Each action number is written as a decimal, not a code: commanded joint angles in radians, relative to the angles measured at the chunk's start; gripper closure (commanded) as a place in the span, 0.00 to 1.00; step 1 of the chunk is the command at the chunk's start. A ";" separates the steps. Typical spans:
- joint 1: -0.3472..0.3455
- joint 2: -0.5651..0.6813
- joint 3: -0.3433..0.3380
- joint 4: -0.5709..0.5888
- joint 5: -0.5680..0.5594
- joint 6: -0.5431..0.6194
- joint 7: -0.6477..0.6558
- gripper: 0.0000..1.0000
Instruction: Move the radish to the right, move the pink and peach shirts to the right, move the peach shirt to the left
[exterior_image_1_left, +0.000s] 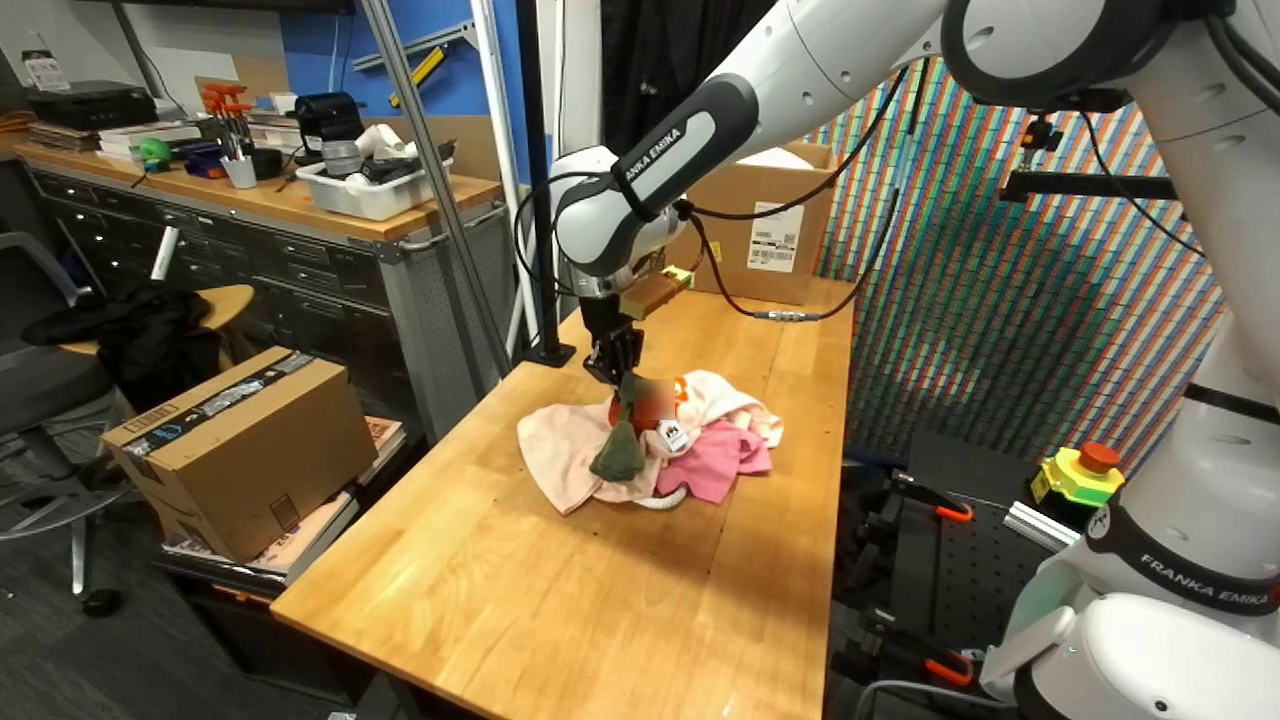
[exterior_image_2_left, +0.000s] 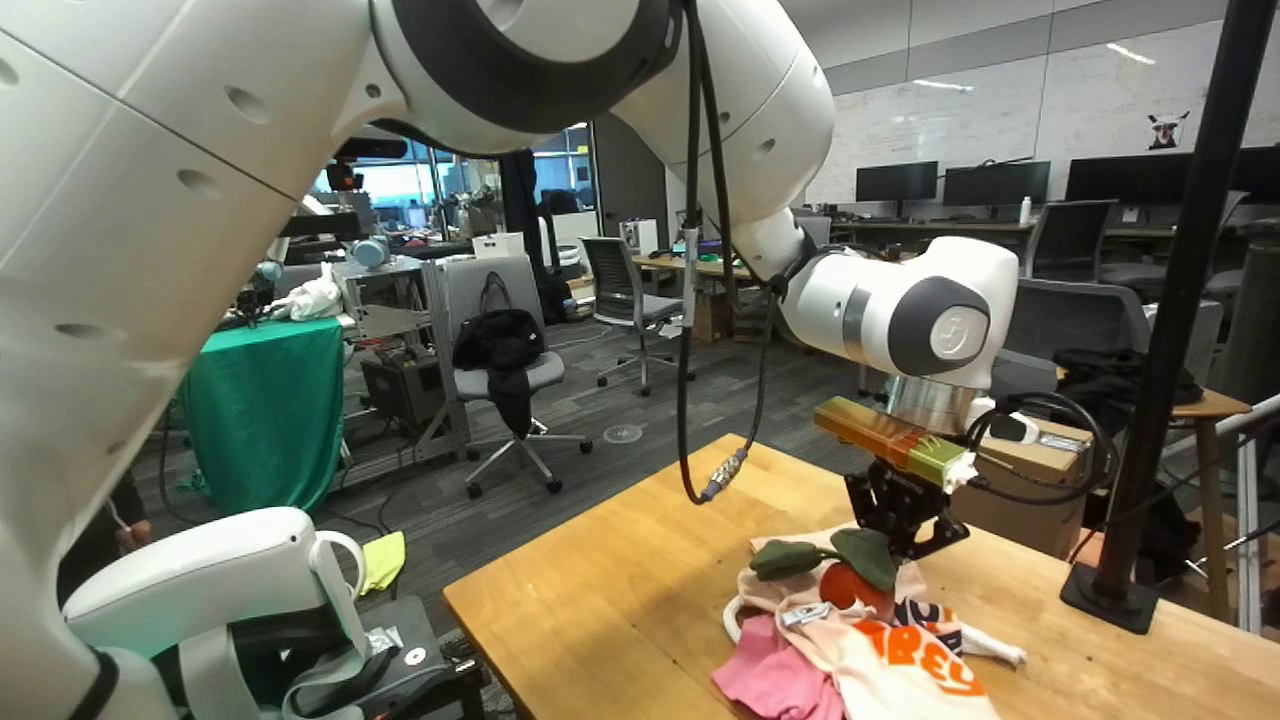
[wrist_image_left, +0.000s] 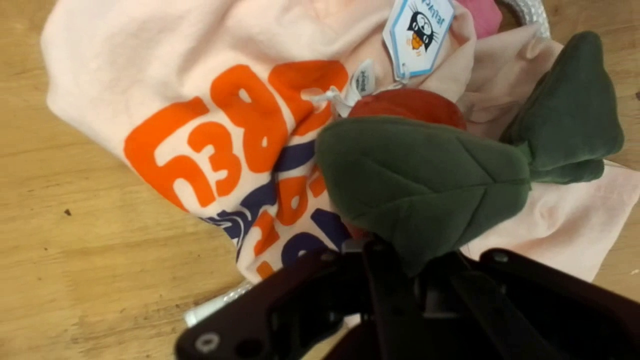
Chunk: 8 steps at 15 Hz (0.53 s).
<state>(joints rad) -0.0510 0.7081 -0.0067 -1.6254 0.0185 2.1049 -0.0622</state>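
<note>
Whiteboard wall behind dark monitors — office chairs on a streaked grey floor.

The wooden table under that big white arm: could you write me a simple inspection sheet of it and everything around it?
Surface: wooden table with small dark spots.
Job's things: radish lying on the rumpled peach shirt; pink shirt bunched against that.
Clutter: white cord showing beside the pink shirt; printed tag; cardboard box on the table.
Gripper: shut, seemingly pinching the radish's leaf.
Cables: black cable looping down from the arm.
Surroundings: workbench with drawers, office chair, red push button.
</note>
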 joint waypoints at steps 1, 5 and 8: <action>-0.003 -0.050 -0.003 0.004 -0.004 -0.032 -0.004 0.91; 0.000 -0.122 -0.032 -0.008 -0.033 -0.006 0.016 0.92; -0.007 -0.178 -0.062 -0.004 -0.053 0.008 0.032 0.91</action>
<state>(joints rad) -0.0535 0.5978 -0.0468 -1.6196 -0.0064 2.1068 -0.0558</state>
